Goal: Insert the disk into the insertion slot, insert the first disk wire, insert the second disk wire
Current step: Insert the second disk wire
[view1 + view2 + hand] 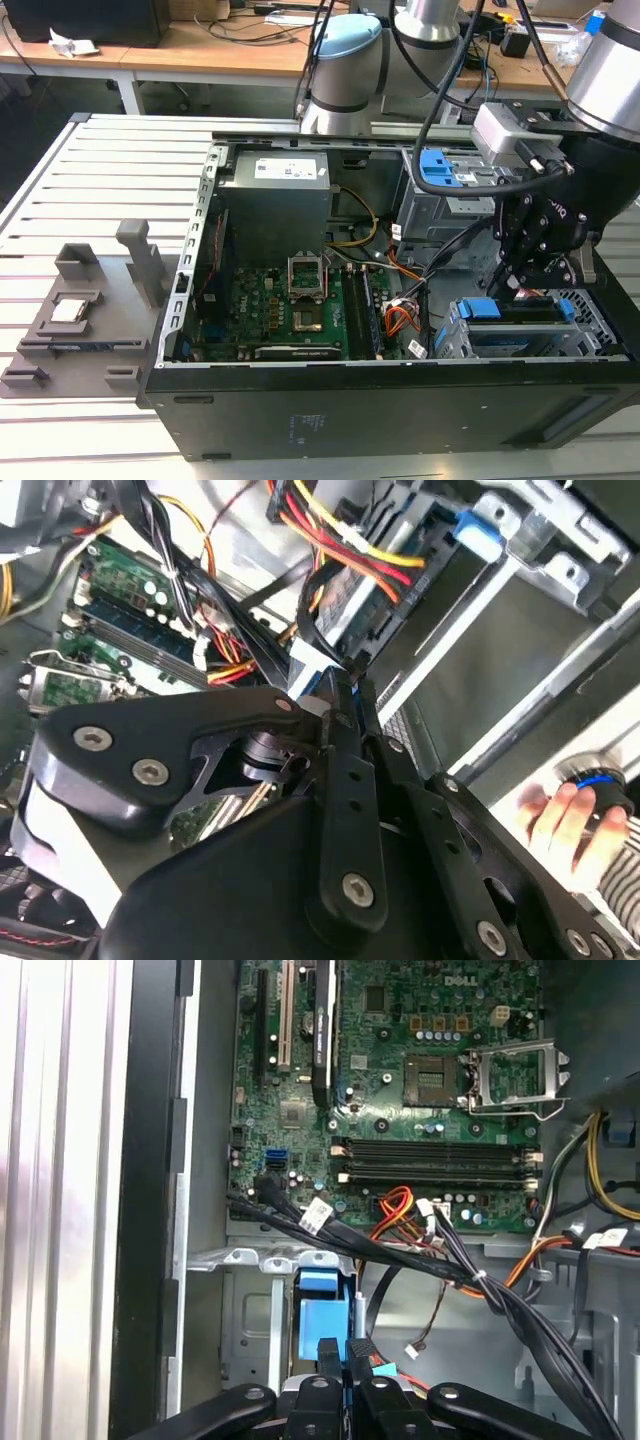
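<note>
the disk [520, 338] sits in the insertion slot [450, 335], at the motherboard's [285, 305] exterior view's right.

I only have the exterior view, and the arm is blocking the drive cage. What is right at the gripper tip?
Observer: In the first wrist view the gripper sits against a blue plastic block, next to the cage's metal lip.
Operator: Any wires in the way?
Observer: A bundle of black wires crosses between the motherboard and the gripper, and a red wire lies right beside the tip.
Operator: Anyone near the case?
Observer: Yes. The second wrist view shows a person's hand holding a dark round object with a blue ring.
</note>
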Motion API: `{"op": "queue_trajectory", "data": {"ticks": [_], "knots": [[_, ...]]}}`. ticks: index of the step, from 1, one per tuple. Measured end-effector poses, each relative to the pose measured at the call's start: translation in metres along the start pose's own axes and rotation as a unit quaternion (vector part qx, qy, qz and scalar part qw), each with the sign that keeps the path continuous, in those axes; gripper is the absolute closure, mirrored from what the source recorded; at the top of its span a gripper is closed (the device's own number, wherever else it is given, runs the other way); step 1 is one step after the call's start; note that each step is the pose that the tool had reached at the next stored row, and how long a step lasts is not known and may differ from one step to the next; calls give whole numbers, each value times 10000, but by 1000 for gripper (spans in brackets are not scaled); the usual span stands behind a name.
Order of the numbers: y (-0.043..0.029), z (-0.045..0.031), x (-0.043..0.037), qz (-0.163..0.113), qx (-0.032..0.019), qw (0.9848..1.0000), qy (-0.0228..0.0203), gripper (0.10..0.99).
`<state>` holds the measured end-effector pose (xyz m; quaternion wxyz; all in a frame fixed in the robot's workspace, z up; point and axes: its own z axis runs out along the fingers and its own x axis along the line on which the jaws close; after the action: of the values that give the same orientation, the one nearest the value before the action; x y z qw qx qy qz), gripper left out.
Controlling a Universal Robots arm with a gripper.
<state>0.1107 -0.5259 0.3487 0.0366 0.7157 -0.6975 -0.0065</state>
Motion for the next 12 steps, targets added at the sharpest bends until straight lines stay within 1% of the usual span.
{"op": "queue_trajectory", "data": {"ticks": [2,4,10,12], "knots": [[-23,7,7,-2,-16,10000,-13,945],[-34,13,13,-2,-26,10000,-14,945],[-131,34,22,-4,-69,10000,-15,945],[-149,37,24,-4,-75,10000,-15,945]]}}
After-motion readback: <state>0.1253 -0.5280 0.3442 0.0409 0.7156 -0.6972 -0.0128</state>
